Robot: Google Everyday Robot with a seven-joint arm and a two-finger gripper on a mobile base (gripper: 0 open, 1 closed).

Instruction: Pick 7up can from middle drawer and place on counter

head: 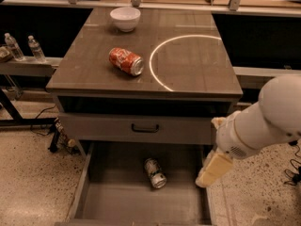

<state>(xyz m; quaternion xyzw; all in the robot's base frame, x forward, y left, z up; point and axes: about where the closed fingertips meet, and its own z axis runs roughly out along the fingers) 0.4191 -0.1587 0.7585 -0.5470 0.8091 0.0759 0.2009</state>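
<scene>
7up can [155,173] on its side, mid-floor of open middle drawer [117,204] | gripper [209,173] over drawer's right edge, apart from can; open | counter [197,84]: red-orange can [125,61] lying left of centre, white bowl [125,18] by back edge

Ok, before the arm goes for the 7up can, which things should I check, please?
1. Middle drawer pulled open: ok.
2. 7up can in view, lying on its side on the drawer floor: ok.
3. Gripper above the can: not ok, it hangs at the drawer's right edge.
4. Red-orange can and bowl outside the counter's white circle: ok.
</scene>
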